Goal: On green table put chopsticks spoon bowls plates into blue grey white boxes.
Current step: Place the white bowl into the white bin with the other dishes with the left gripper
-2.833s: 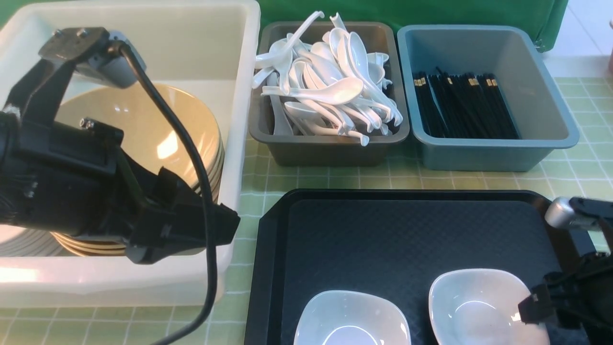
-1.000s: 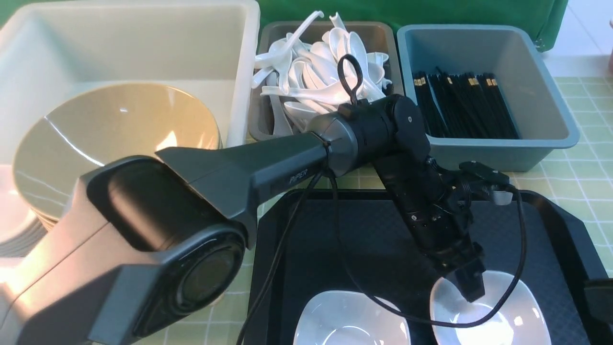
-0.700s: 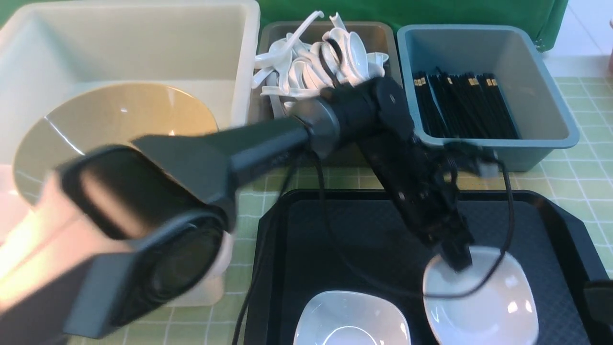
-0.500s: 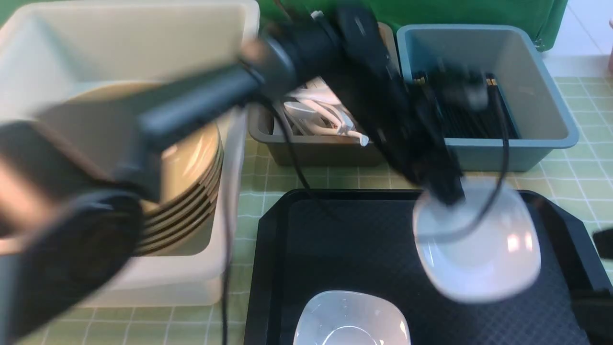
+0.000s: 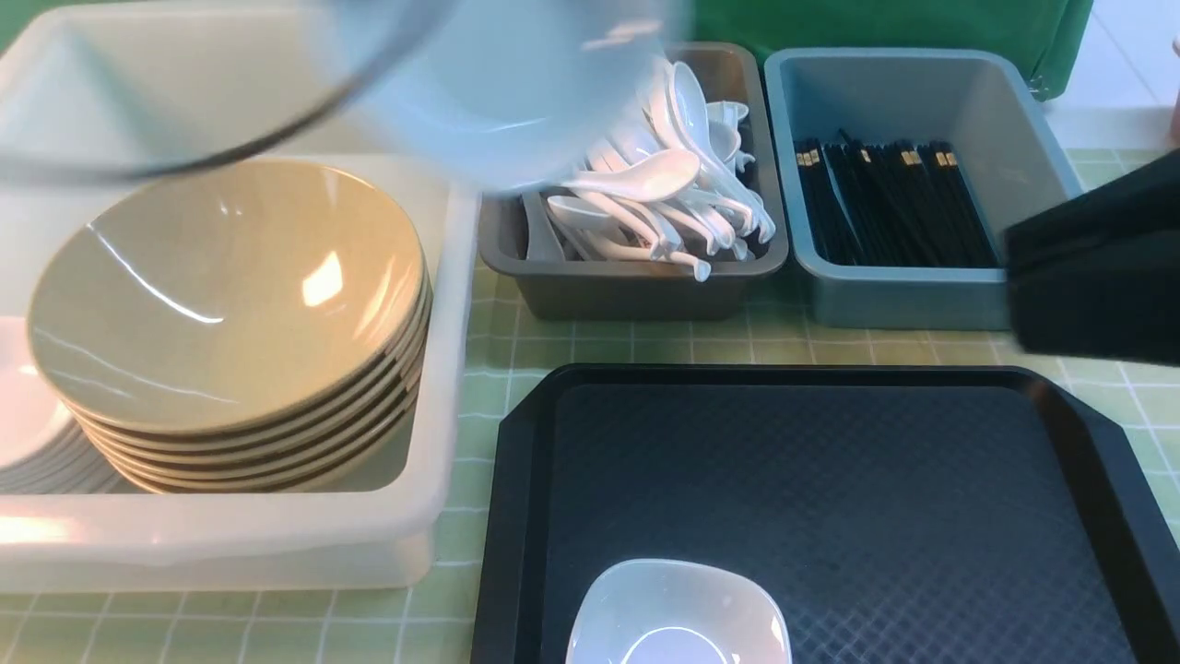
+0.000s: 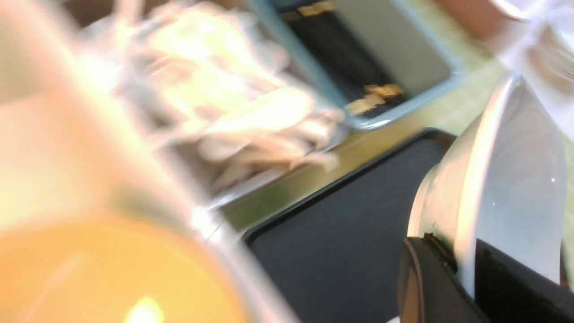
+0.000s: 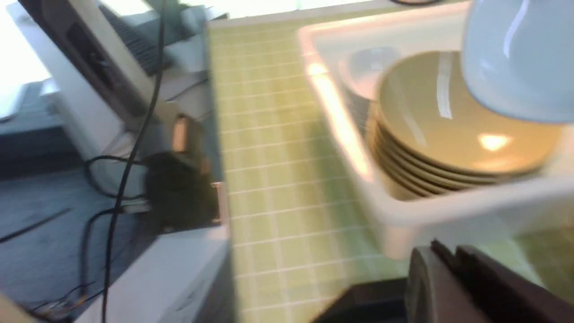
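I'm working in what looks like a robotics lab staged as a canteen sorting station. The desk [image 5: 645,350] wears a green checked cloth, with a green backdrop [image 5: 876,23] behind the tableware bins [image 5: 636,295]. Past the desk's edge, black cables [image 7: 158,67] trail across a grey floor [image 7: 40,242] beside blurred equipment.

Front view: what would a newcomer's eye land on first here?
A blurred pale bowl hangs in the air above the white box and spoon box, the left arm's jaws shut on its rim. A stack of tan bowls sits in the white box, and one white bowl sits on the black tray.
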